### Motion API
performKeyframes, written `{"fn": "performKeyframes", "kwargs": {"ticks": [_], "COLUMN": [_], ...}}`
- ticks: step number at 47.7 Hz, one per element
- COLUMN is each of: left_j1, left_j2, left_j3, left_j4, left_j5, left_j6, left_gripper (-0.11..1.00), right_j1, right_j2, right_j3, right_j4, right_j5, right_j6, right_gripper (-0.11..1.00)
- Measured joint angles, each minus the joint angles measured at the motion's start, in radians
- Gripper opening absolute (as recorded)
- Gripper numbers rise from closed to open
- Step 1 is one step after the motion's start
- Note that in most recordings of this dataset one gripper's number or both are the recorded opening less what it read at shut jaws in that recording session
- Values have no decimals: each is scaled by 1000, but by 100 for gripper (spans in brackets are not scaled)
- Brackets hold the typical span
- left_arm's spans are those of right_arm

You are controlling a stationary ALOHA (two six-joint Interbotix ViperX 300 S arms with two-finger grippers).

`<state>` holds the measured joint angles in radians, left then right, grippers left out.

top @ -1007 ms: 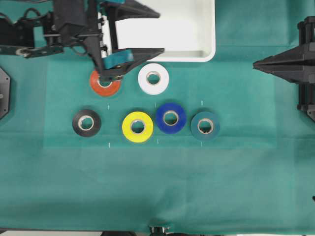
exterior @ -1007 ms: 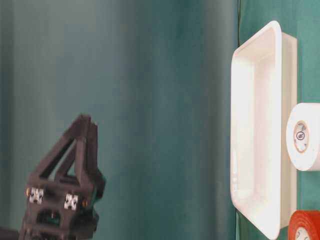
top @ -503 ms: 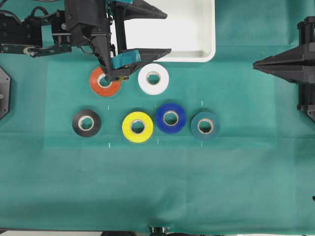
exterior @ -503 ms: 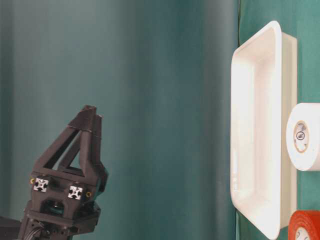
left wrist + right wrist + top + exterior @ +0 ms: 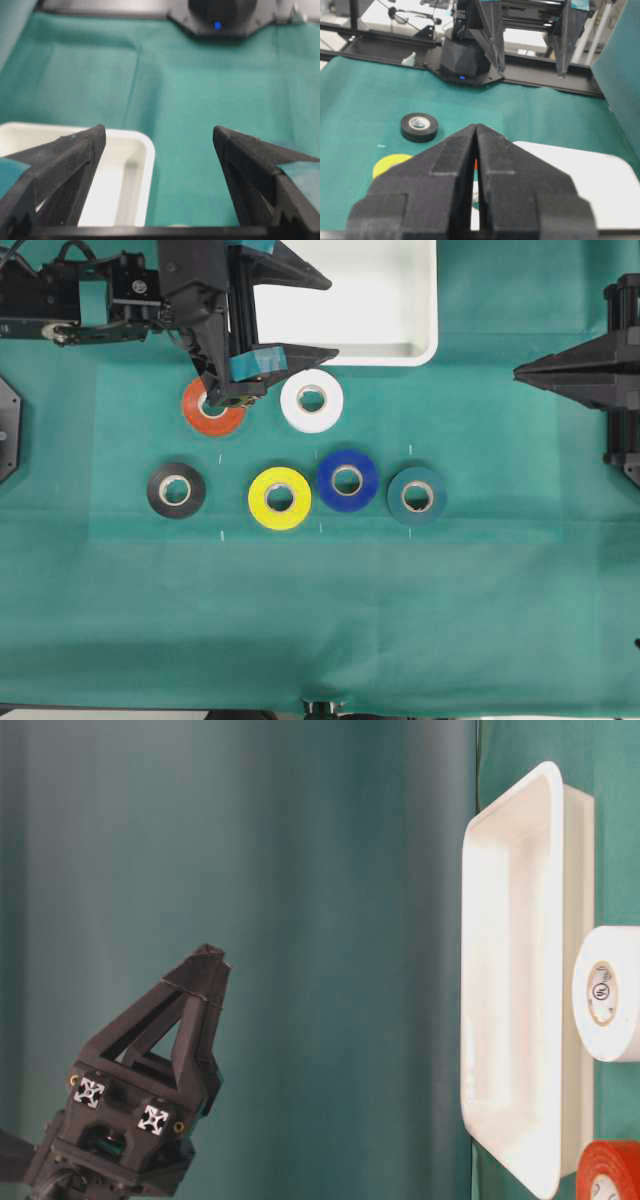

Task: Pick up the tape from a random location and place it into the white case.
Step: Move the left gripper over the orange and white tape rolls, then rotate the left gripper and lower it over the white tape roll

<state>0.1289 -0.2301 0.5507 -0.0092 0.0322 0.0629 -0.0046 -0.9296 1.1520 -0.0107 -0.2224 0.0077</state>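
The white tape [image 5: 312,400] lies flat on the green cloth just below the white case [image 5: 425,348]. It also shows in the table-level view [image 5: 607,993], beside the case [image 5: 510,980]. My left gripper [image 5: 332,318] is open and empty. It hovers over the case's left part and the orange roll, with its tips over the case, behind the white tape. In the left wrist view the gripper [image 5: 159,132] frames the case's corner [image 5: 149,155]; the tape is out of view there. My right gripper [image 5: 520,370] is shut and empty at the right edge, and shows shut in its own view [image 5: 476,127].
An orange roll [image 5: 205,415] lies partly under the left gripper. Black [image 5: 176,490], yellow [image 5: 280,498], blue [image 5: 347,480] and dark teal [image 5: 417,495] rolls form a row below the white tape. Arm bases stand at both table sides.
My left gripper has shifted a little to the right and tilted, still open. In the table-level view its finger has moved up and right. The tapes and the right arm have not moved.
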Motion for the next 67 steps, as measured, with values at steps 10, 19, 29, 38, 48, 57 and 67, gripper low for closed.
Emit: {"fn": "performKeyframes", "kwargs": {"ticks": [10,19,29,38,48,57,67], "left_j1": [-2,0,0,-2,-6,-5,-8], "left_j2": [2,31,83,123,146,150,158], "left_j3": [-86,-164,-244,-304,-336,-337,-337], "left_j4": [0,-2,-2,-2,-2,-2,-2], "left_j5": [232,436,640,764,785,785,785], "left_j6": [-2,-8,-15,-15,-15,-15,-15], "left_gripper": [100,100,100,100,100,100,100], "right_j1": [0,0,0,0,0,0,0], "right_j2": [0,0,0,0,5,8,12], "right_j3": [-2,0,0,0,-2,-2,-2], "right_j4": [0,0,0,0,0,0,0], "right_j5": [0,3,0,3,5,6,6], "right_j6": [0,0,0,0,0,0,0], "right_gripper": [0,0,0,0,0,0,0]}}
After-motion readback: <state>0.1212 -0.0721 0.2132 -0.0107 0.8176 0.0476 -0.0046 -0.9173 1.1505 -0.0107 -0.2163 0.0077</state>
